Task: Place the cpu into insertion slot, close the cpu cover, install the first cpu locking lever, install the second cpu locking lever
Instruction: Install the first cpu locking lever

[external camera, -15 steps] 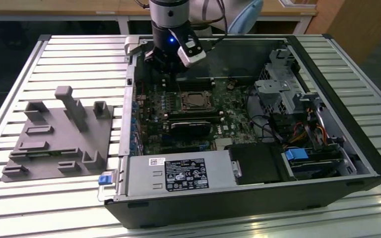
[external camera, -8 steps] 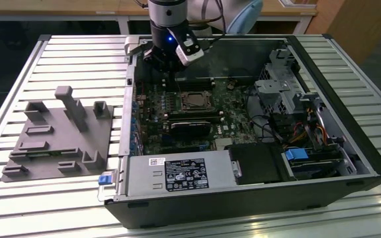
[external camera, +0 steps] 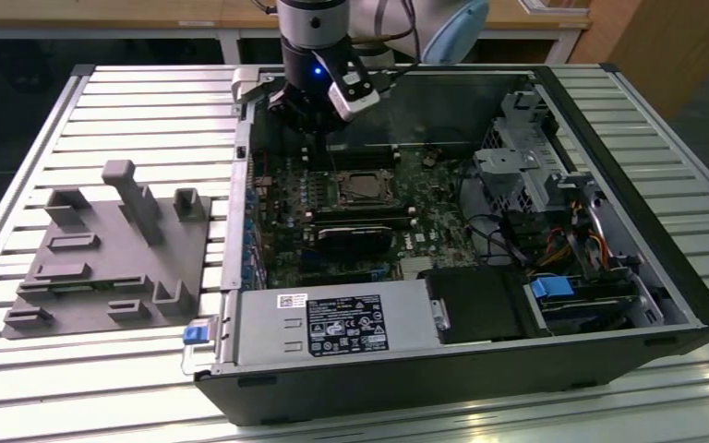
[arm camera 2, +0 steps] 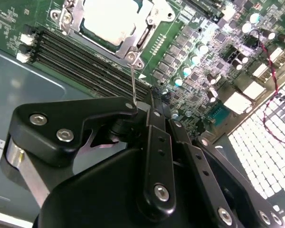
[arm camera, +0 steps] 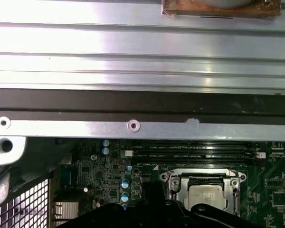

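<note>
Risk: the cpu locking lever (arm camera 2: 132,80) is thin, springy wire. If the pinch is off-centre it could slip out & flick back, or miss its hook & leave the cpu cover (arm camera: 176,187) unlatched; side load could bend it.

The gripper (arm camera 2: 137,108) looks pressed together on the lever's free end. The arm hangs approx. vertical over the far part of the motherboard (external camera: 330,231), towards the exterior view's left.

The cpu (arm camera 2: 109,21) sits in its socket, cover apparently down round it.

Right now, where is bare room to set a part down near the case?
Bare slatted table lies between the grey fixture and the far edge, and past the case on the exterior view's right. Inside the case it is crowded; the gripper hangs near the cpu.
</note>
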Controlling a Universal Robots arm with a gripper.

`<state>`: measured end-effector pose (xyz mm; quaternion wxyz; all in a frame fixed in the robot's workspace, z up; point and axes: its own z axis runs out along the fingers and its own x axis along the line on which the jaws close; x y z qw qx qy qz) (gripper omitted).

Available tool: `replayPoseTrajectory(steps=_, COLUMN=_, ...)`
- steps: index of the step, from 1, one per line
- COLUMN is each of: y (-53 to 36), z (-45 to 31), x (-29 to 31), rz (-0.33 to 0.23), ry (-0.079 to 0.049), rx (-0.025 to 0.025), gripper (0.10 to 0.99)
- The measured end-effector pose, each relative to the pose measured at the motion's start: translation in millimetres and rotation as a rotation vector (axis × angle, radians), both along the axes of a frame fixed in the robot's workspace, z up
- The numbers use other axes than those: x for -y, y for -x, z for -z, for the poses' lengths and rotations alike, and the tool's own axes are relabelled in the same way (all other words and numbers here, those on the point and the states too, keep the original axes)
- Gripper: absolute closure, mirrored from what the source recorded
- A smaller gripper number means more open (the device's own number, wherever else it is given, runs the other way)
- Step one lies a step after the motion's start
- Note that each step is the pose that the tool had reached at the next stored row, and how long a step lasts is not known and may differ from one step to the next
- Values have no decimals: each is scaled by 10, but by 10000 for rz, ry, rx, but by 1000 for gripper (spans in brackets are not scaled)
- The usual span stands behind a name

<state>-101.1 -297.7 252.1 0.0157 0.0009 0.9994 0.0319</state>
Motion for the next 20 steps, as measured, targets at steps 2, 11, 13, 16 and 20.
replayPoseTrajectory(steps=2, y=-16, z=3, x=-6, rz=0, ry=0, rx=1, gripper=980)
replayPoseTrajectory(steps=11, y=-176, z=16, x=-9, rz=0, ry=-1, rx=1, gripper=980)
replayPoseTrajectory(steps=13, y=-230, z=20, x=-9, rz=-1, ry=-1, rx=0, gripper=980)
replayPoseTrajectory(steps=16, y=-327, z=25, x=-10, rz=-1, ry=0, rx=-2, gripper=980)
replayPoseTrajectory(steps=20, y=-384, z=35, x=-10, rz=-1, ry=-6, rx=3, gripper=980)
